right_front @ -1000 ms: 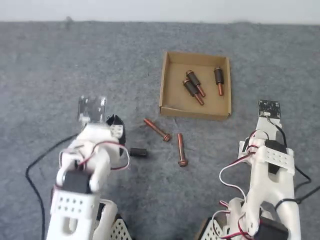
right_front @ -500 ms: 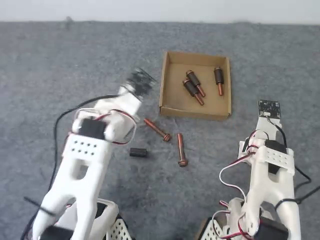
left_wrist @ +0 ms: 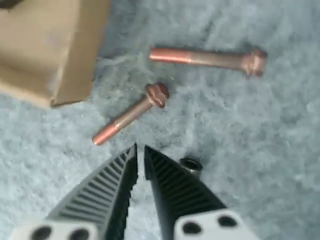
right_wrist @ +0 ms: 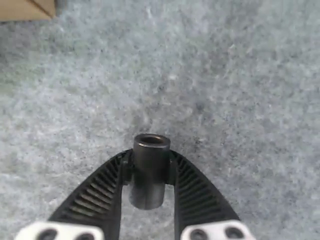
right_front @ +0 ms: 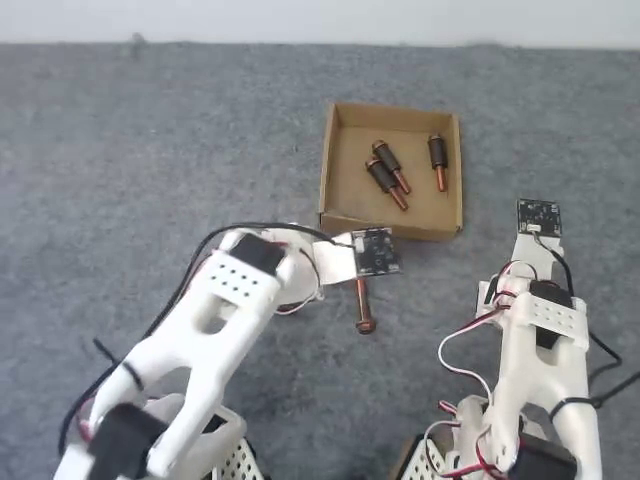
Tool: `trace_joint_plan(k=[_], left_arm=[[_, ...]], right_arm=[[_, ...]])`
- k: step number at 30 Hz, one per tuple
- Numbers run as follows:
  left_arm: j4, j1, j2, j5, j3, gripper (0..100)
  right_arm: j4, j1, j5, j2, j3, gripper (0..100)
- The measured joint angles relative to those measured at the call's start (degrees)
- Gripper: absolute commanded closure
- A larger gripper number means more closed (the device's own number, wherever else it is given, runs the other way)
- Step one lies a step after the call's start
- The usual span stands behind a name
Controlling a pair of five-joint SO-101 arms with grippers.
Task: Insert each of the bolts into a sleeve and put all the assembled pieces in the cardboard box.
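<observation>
1. Sleeve [right_wrist: 150, 172]: you have a dark one clamped by its sides in the jaws of your right gripper [right_wrist: 150, 156]. Its open bore faces the wrist camera, and it is over the grey carpet [right_wrist: 225, 75] at the near right.
2. Your left arm [right_front: 225, 310] stretches from the near left toward the middle of the table. Its wrist lies just on the near side of the cardboard box [right_front: 327, 165].
3. Your left gripper [left_wrist: 140, 149] hangs over the carpet with its jaws all but together. Only a thin slit shows between them, and nothing is in it.
4. A second sleeve [left_wrist: 190, 164] sits on the carpet just beside one jaw tip. The two do not touch.
5. Just past those tips a slanted bolt [left_wrist: 129, 115] lies close to the box's near corner.
6. A second bolt [right_front: 362, 300] lies right of the wrist, running near to far with its head at the near end. The two bolts are apart.
7. Farthest off, the box holds three assembled pieces [right_front: 380, 175]. Two lie close together near its middle, and the third piece [right_front: 437, 152] lies apart by the right wall.
</observation>
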Motion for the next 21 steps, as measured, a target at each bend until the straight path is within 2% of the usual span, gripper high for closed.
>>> trace_joint_plan(k=[10,17,21], left_arm=[[0.62,0.26,18.46,-3.25,-16.62,89],[10.99,1.05,28.75,-6.51,-27.60,89],[11.96,1.14,29.36,-6.77,-28.40,89]], right_arm=[[-1.41,0.00,2.11,0.00,0.00,99.3],[-1.58,0.00,2.20,0.00,0.00,99.3],[-1.58,0.00,2.20,0.00,0.00,99.3]])
